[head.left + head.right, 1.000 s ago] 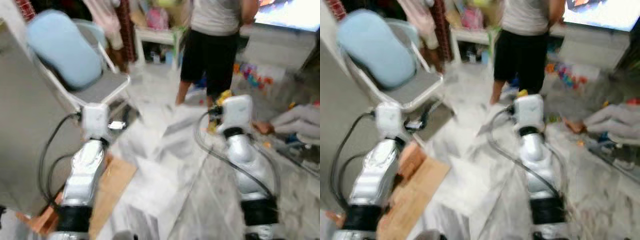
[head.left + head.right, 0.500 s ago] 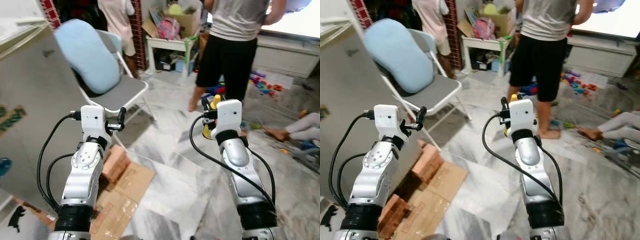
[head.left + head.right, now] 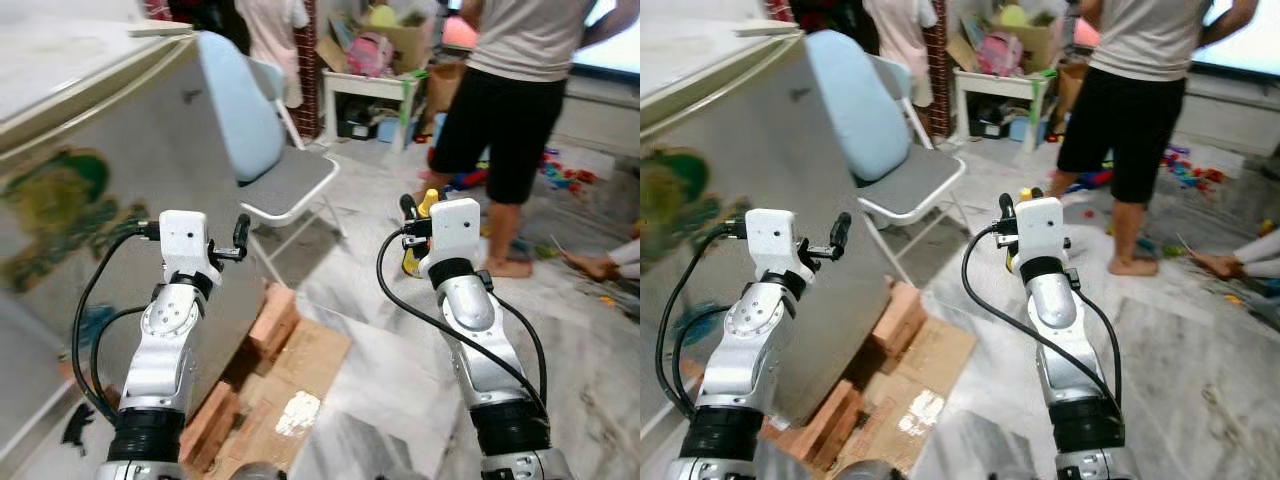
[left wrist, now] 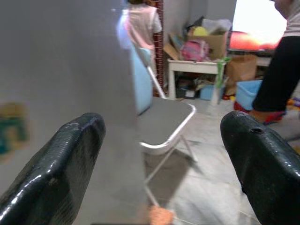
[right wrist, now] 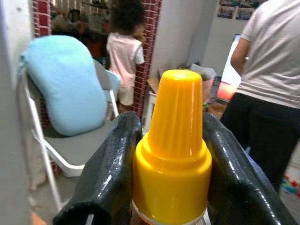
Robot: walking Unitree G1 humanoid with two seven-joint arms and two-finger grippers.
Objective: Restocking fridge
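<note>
Yellow-capped squeeze bottle (image 5: 171, 154) clamped between right gripper (image 5: 169, 187) fingers, just below cap shoulder. Judged light, smooth plastic, slightly yielding; grip at neck sound, firm squeeze risks deforming. Long axis upright, nozzle up. Left gripper (image 4: 159, 154) spread wide, holding nothing, beside grey fridge (image 3: 110, 200) door. Folding chair (image 3: 290, 180), person (image 3: 510, 110) beyond.

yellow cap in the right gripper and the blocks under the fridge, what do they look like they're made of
Yellow cap: likely plastic, smooth with a soft sheen, ribbed taper and moulded collar; the right gripper clamps the bottle just below it. Blocks under the fridge: probably fired clay bricks, matte reddish-orange, rough rectangular faces. The sheet beside them looks like brown cardboard, flat and dull.
</note>
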